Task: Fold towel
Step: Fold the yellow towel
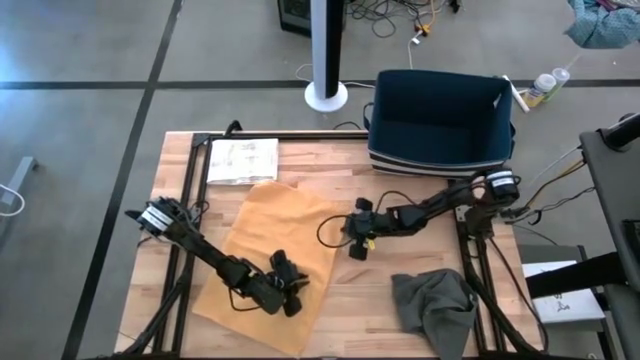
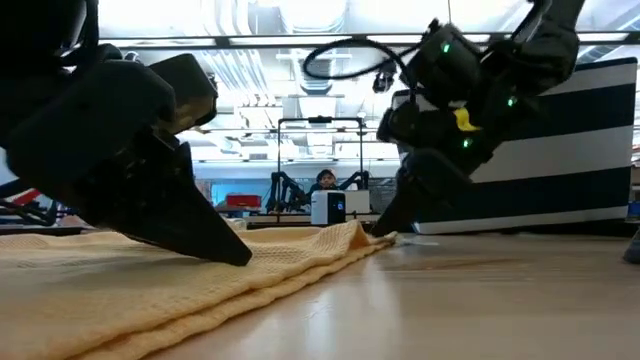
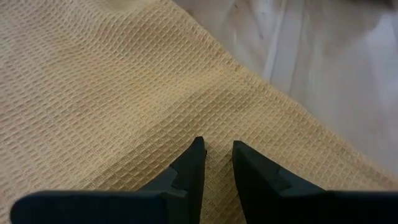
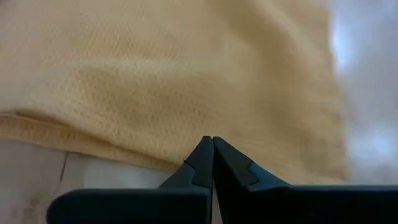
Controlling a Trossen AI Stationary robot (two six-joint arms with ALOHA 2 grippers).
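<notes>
A yellow waffle-weave towel [image 1: 265, 250] lies spread on the wooden table, left of centre. My left gripper [image 1: 291, 297] is over the towel's near right part, slanting down, its fingers a narrow gap apart [image 3: 217, 146] with flat cloth showing between them. My right gripper [image 1: 357, 250] is shut [image 4: 212, 140] and slants down at the towel's right edge [image 4: 81, 140], which runs just ahead of its tips. In the low view that edge [image 2: 350, 238] rises in a low ridge beside the right gripper [image 2: 385, 228]. My left gripper sets its fingertips [image 2: 240, 255] down on the towel's top surface [image 3: 214, 124], slanting from above; no cloth is gathered between the fingers, and the towel stays flat on the table. My right gripper: I cannot tell whether its shut tips touch the towel's edge.
A crumpled grey cloth [image 1: 435, 305] lies at the near right of the table. A navy bin [image 1: 440, 120] stands at the far right and a white sheet [image 1: 242, 160] at the far left. Bare wood [image 1: 350, 310] shows between the towel and the grey cloth.
</notes>
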